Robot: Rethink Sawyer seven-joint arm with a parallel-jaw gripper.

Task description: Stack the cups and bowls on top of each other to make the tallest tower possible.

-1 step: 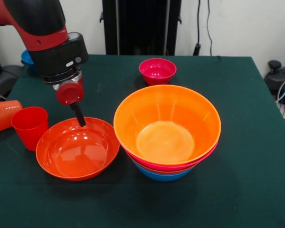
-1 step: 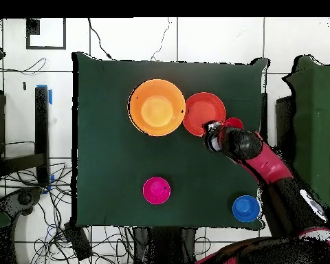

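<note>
Gripper (image 1: pixel 80 118) at the far rim of the loose wide red-orange bowl (image 1: pixel 78 148), the step I judge to be in hand being the pickup of this bowl for the tower (image 1: pixel 167 137). One dark finger (image 1: pixel 78 114) shows, its tip down at or just inside the rim; I cannot tell how far the fingers stand apart or whether they have hold of the rim. The tower stands just beside the loose bowl, on the side away from the red cup (image 1: pixel 29 126), its top a large yellow-orange bowl (image 1: pixel 167 126) nested over pink, red-orange and blue rims. The ribbed orange cup (image 1: pixel 3 115) lies on its side beyond the red one. The small magenta bowl (image 1: pixel 157 71) sits well apart, behind the tower. Next I need a firm pinch on the rim, a clean lift, and a level carry over the tower's mouth
</note>
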